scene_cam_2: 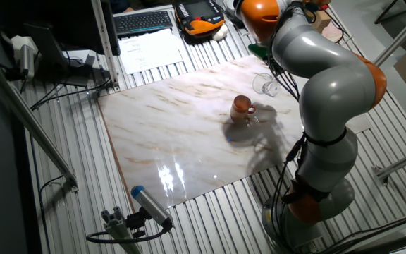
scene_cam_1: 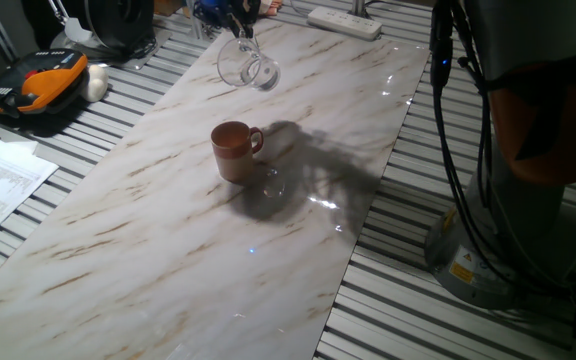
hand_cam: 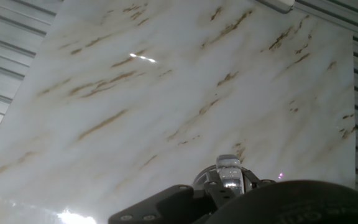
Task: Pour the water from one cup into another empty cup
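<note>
Above the far end of the marble board [scene_cam_1: 168, 240], my pincer [scene_cam_1: 242, 22] is clenched on the glass mug [scene_cam_1: 246, 64], holding it tipped in the air, well apart from the brown mug [scene_cam_1: 234, 150] standing upright mid-board. I judge this the carry before the pour. Next I must bring the glass over the brown mug's mouth, then tilt slowly so nothing spills on the board. I cannot make out the water in the glass. My hand view shows mostly board, part of the glass and a bit of my own hardware; my fingers are cut off at the frame's bottom.
</note>
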You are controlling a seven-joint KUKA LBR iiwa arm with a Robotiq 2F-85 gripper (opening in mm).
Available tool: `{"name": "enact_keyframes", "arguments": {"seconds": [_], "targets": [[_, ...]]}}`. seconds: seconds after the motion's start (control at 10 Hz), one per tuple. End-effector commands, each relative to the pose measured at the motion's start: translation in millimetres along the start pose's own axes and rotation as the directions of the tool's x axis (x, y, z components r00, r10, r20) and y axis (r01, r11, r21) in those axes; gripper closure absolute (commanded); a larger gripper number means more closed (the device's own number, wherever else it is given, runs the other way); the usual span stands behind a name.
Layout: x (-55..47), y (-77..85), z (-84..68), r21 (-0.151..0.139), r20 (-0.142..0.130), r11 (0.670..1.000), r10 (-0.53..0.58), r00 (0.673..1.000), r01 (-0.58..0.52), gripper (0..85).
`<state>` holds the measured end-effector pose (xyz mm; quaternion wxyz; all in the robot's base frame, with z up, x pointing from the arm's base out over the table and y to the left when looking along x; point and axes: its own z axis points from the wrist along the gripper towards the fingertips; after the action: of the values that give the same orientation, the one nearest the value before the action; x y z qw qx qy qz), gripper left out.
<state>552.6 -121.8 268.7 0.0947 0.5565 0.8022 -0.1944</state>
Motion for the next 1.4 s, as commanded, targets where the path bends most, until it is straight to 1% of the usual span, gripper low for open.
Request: {"name": "enact_keyframes", "arguments": {"seconds": [0.0,0.2,0.4,0.7,0.9,1.0,1.1,1.2,1.3], "targets": [[0.7,0.9,-0.3,0.002,0.004,1.000,-0.003,1.000,0.003,85.0],[3.1,5.0,-1.7,-0.015,-0.013,1.000,-0.007,1.000,0.007,85.0],[3.9,10.7,2.4,0.000,0.000,1.000,0.001,1.000,-0.001,85.0],[5.4,16.4,6.9,-0.002,0.001,1.000,-0.001,1.000,0.001,85.0],[6.3,20.4,10.6,0.005,0.009,1.000,-0.002,1.000,0.002,85.0],[6.9,22.6,12.4,0.003,0.009,1.000,-0.003,1.000,0.003,85.0],[7.6,24.8,14.1,0.007,0.017,1.000,0.003,1.000,-0.003,85.0],[8.0,26.1,15.2,0.020,0.029,1.000,0.010,1.000,-0.011,85.0],[8.4,26.6,14.9,0.015,0.027,1.000,0.010,1.000,-0.010,85.0]]}}
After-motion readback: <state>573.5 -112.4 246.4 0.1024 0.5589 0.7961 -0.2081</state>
